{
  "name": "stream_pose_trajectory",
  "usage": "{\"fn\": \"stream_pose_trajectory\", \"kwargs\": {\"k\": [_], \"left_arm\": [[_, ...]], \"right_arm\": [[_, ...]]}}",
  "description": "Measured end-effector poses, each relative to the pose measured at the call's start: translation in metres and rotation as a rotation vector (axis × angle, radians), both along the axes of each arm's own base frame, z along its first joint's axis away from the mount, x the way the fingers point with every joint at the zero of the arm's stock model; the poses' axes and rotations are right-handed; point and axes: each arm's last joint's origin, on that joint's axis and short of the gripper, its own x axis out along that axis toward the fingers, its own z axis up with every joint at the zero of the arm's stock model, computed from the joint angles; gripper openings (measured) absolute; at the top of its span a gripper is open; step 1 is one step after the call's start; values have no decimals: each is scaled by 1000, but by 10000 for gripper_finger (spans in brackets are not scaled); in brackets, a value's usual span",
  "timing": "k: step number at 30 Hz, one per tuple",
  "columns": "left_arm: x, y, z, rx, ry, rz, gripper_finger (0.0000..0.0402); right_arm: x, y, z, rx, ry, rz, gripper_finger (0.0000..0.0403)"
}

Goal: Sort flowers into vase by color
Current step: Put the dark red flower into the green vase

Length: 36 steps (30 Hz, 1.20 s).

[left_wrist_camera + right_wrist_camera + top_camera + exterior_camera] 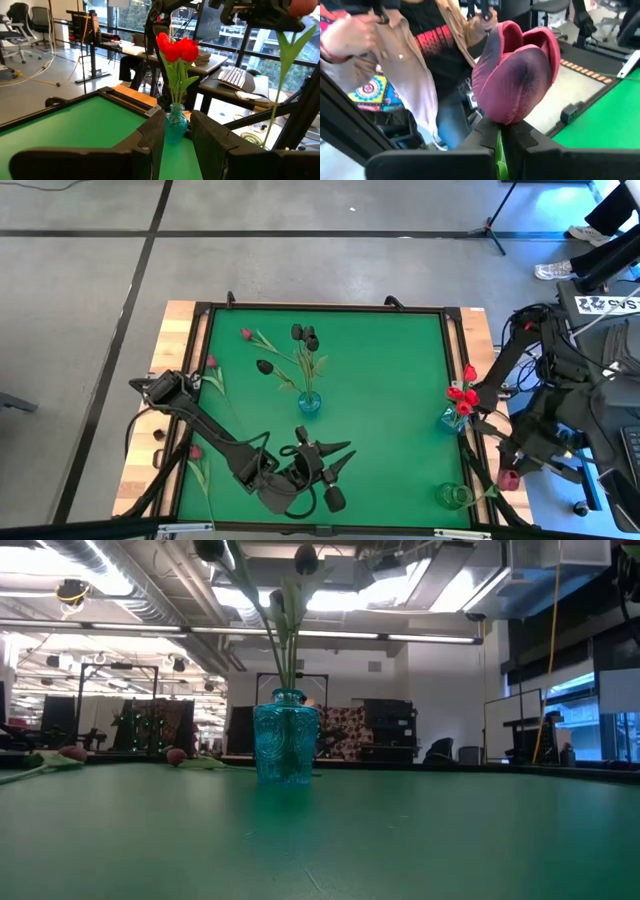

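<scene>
Pinched between the right gripper's (pixel 501 131) dark fingers, a maroon-pink tulip (pixel 516 75) is risking slippage or stem bending; the left gripper (pixel 335 458) is hovering released.

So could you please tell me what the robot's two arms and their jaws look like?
Both arms are dark, nearly black. The left arm is a chain of blocky links with black cables looping beside it, ending in the left gripper, whose jaws taper to points. Its wrist view shows flat, matte, angular fingers. The right arm is equally dark, tangled in black cabling; the right gripper has the same blocky fingers.
</scene>
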Motion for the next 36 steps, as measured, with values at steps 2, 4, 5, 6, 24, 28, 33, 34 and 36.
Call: {"fn": "stream_pose_trajectory", "kwargs": {"k": [2,4,5,6,24,28,33,34,36], "left_arm": [[0,0,0,-2,-1,0,92],[0,0,0,-3,-2,0,92],[0,0,0,-3,-2,0,92],[0,0,0,-3,-2,0,92],[0,0,0,-3,-2,1,92],[0,0,0,1,0,1,92],[0,0,0,-4,-2,0,92],[0,0,0,-10,-5,-7,92],[1,-1,0,-22,-10,-33,92]], "right_arm": [[-1,-1,4,34,-14,21,14],[-3,-4,8,64,-27,46,14],[-5,-8,9,74,-31,47,14],[-6,-11,11,83,-33,49,14],[-3,-7,-12,-50,34,-9,15],[0,-1,-29,-85,69,-45,15],[4,8,-52,-104,101,-54,15],[5,9,-56,-110,105,-56,15],[5,10,-63,-125,128,-74,15]]}}
